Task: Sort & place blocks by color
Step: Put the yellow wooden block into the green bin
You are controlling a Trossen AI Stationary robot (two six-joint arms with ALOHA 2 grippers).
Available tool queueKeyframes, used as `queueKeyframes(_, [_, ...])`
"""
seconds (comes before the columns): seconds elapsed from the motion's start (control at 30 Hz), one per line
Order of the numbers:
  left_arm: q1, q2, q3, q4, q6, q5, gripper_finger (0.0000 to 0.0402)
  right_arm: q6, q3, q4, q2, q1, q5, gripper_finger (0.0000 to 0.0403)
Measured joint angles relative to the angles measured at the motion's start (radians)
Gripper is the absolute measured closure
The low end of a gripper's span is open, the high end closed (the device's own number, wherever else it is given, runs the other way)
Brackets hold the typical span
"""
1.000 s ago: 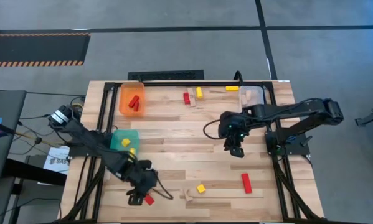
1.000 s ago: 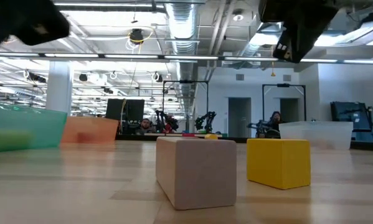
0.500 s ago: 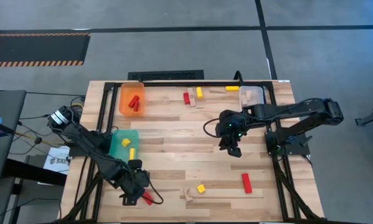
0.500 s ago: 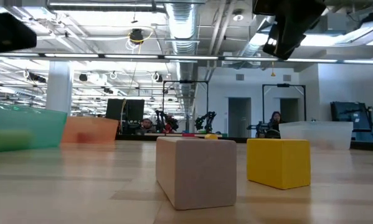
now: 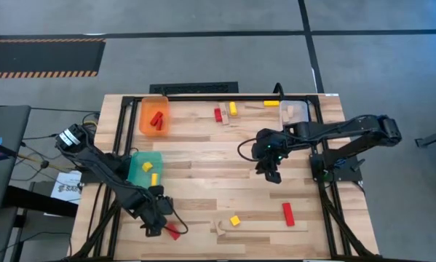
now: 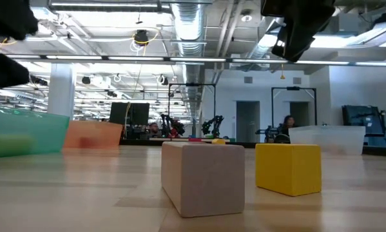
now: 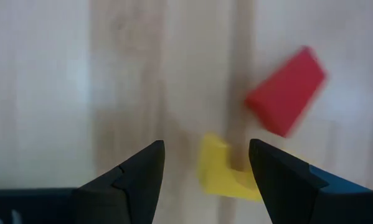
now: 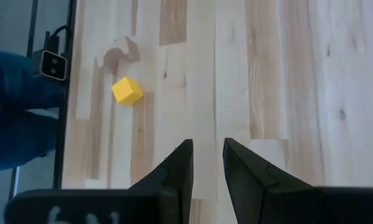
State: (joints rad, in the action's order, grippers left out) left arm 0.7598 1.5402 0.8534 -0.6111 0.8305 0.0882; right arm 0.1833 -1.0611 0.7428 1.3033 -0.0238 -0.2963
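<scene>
Left pincer (image 5: 153, 224), lower left of the high view, hangs spread and empty beside a red block (image 5: 173, 232). Centre the fingers squarely over it before clenching. Right pincer (image 5: 271, 175) waits mid-surface, slightly parted, empty.

The yellow block (image 7: 226, 169) sits half hidden behind the left claw's (image 7: 206, 167) finger, blurred.

One camera hangs above, looking straight down on the whole tabletop (image 5: 225, 153). Another sits at tabletop height, close to a yellow cube (image 6: 288, 168) and looking level into the room. Both wrist cameras face down; the right one also sees that cube.
</scene>
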Motion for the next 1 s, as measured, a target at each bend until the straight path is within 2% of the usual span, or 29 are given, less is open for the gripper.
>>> queueKeyframes(0.37, [0.020, 0.000, -0.089, 0.097, 0.021, 0.002, 0.0180, -0.032, 0.000, -0.019, 0.000, 0.007, 0.019, 0.0295])
queueKeyframes(0.7, [0.027, -0.003, -0.111, 0.105, 0.046, -0.014, 0.0183, -0.040, 0.000, -0.017, 0.000, 0.042, 0.019, 0.0295])
queueKeyframes(0.8, [0.027, -0.003, -0.111, 0.105, 0.055, -0.024, 0.0203, -0.051, 0.000, -0.017, 0.000, 0.045, 0.019, 0.0295])
queueKeyframes(1.0, [0.026, -0.002, -0.103, 0.102, 0.072, -0.040, 0.0273, -0.061, 0.000, -0.017, 0.000, 0.046, 0.019, 0.0295])
